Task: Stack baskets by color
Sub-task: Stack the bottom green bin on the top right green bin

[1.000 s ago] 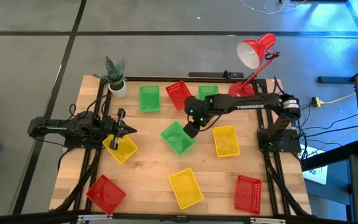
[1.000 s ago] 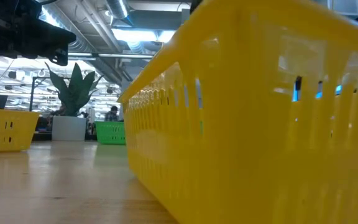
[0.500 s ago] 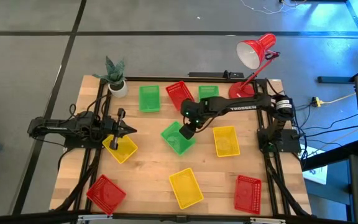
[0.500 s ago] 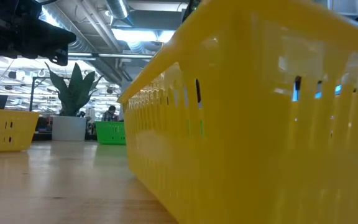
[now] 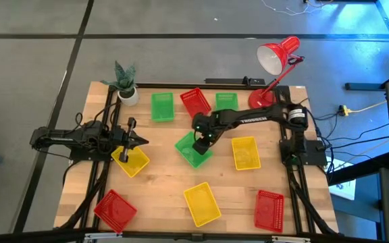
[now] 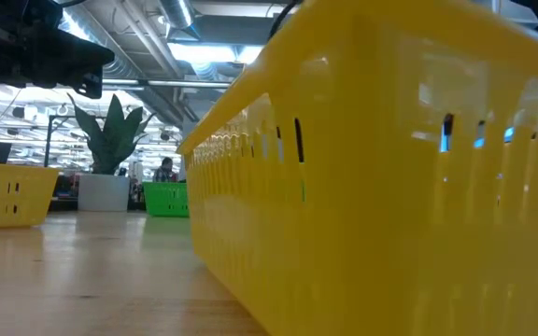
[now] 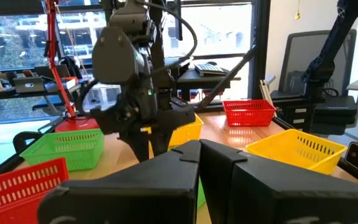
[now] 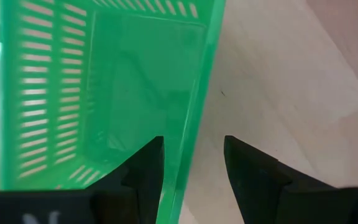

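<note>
Green mesh-sided plastic basket [image 5: 192, 150] lies tilted mid-counter [image 5: 161, 189] from above; the right pincer [image 5: 199, 143] hangs over its edge. The left pincer [image 5: 140, 141] waits beside a yellow mesh basket [image 5: 131, 160]. At counter height, another yellow basket's wall [image 6: 390, 187] fills the frame. The right wrist view shows open fingers [image 8: 145, 171] straddling the green basket's rim. The left wrist view shows that pincer closed, empty.

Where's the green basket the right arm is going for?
High view: green basket near table centre, between two yellow baskets, right gripper jaws open astride its wall.
</note>
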`<move>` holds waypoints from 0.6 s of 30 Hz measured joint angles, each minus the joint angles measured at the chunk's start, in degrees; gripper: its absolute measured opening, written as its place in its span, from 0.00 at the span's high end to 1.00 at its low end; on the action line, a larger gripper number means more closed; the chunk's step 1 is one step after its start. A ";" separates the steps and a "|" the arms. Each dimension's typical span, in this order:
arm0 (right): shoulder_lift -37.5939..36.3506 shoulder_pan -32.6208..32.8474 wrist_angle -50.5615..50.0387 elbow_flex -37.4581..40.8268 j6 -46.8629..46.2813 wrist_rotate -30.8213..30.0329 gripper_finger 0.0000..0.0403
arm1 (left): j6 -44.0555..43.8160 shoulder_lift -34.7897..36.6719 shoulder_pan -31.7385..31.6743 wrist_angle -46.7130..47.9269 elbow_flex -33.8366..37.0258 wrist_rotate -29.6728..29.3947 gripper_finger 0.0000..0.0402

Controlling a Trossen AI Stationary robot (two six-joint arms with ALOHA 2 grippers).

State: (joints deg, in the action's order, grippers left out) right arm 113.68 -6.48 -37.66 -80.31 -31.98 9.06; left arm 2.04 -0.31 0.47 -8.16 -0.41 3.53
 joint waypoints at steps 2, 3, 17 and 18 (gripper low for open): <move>0.63 0.00 0.55 0.00 0.61 -0.02 0.59 | 0.02 -0.01 -0.02 0.00 0.01 0.00 1.00; 0.94 0.00 0.71 0.00 0.63 -0.22 0.60 | 0.02 0.01 -0.01 0.01 0.01 0.00 1.00; 1.78 0.02 -0.22 -0.93 3.10 -4.02 0.99 | 0.00 -0.01 -0.02 0.00 0.00 -0.02 1.00; 1.76 0.00 -1.13 -1.66 3.59 -4.04 0.99 | 0.00 -0.01 0.00 0.00 -0.01 -0.03 1.00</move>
State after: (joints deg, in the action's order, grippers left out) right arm 115.44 -6.48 -38.79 -81.97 -28.39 5.02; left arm 2.04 -0.32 0.47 -8.16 -0.43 3.50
